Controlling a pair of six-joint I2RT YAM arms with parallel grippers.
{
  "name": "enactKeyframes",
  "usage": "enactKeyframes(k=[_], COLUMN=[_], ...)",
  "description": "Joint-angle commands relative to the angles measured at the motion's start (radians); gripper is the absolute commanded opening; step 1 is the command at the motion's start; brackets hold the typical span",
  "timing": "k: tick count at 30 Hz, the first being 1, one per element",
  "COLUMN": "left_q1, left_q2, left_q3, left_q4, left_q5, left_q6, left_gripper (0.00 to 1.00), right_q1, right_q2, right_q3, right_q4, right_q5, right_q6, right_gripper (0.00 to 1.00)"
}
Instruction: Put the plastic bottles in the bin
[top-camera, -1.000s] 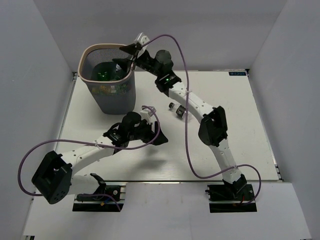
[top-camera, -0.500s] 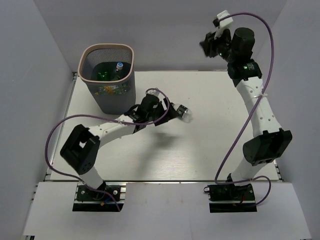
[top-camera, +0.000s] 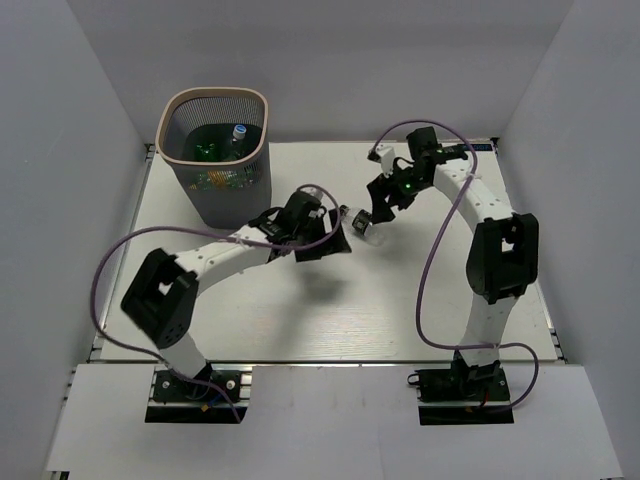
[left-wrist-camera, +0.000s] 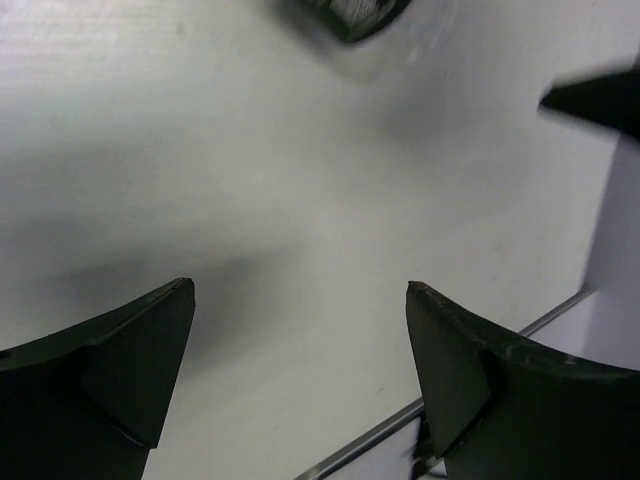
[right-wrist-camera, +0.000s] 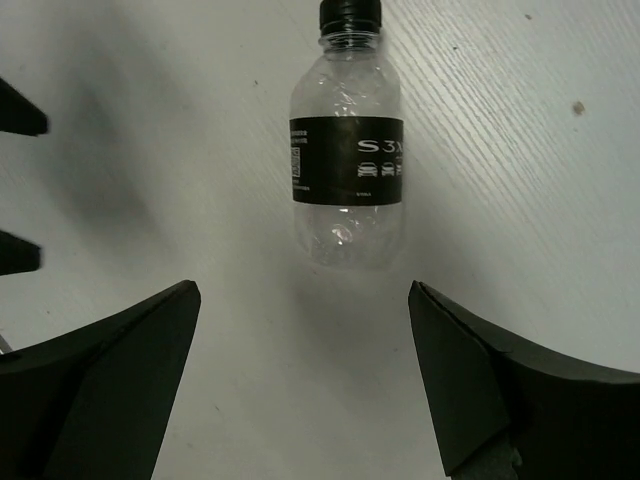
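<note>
Black-capped bottle is the one we see out on the table, right of the bin and well apart from it. Nearest to us is the left gripper, right of the bin's near corner and between the bin and that bottle. It hangs over the table with jaws spread wide and nothing between them. Its wrist view shows bare table plus a dark blurred shape at the top edge that we cannot identify. Just past it the bottle lies on its side. It is clear, with a black label, and its cap points away from the right wrist camera. The right gripper sits on the bottle's side away from the bin. Its jaws are wide apart, and the bottle lies ahead of its fingertips, not touching either one. Farthest, the bin stands upright on the table. Inside we see a green bottle and, right of it, a pale-capped bottle by the bin's right wall. We cannot tell the rest through the mesh.
</note>
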Motion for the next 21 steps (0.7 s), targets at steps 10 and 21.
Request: enactKeyframes(k=[10, 21], left_q1=[-0.017, -0.017], left_q2=[-0.592, -0.694], left_q3=[-0.366, -0.42], left_q4=[-0.208, -0.226], left_q5=[-0.021, -0.055], left_q6=[0.199, 0.177], left_gripper=[1.0, 1.0], right_q1=[0.123, 0.135], right_q2=[0.195, 0.224], right_q3=[0.037, -0.02], right_q4=[0.145, 0.236], right_q5=[0.159, 0.245], right_q6=[-0.028, -0.008], right_gripper=[0.9, 0.71])
